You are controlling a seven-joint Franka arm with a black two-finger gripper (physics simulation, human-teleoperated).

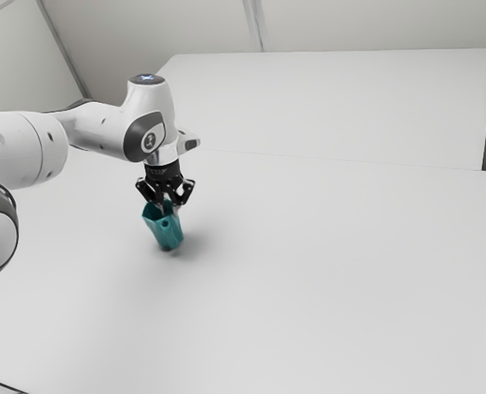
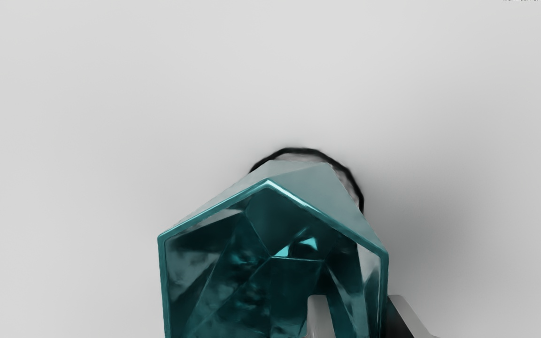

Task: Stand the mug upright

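mug (image 1: pixel 168 235) tilted, one side gripped by part-open pincer (image 1: pixel 170 211)

The mug (image 2: pixel 251 281) runs off the wrist view's edge, and the exterior view's left edge clips the arm (image 1: pixel 17 148).

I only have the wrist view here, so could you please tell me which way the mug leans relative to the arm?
Observer: In the exterior view, the mug leans with its mouth toward the view's left, the side the arm comes in from.
Operator: Thank you, and is the pincer leaning over too?
Observer: No, the pincer hangs from the arm pointing nearly straight down.
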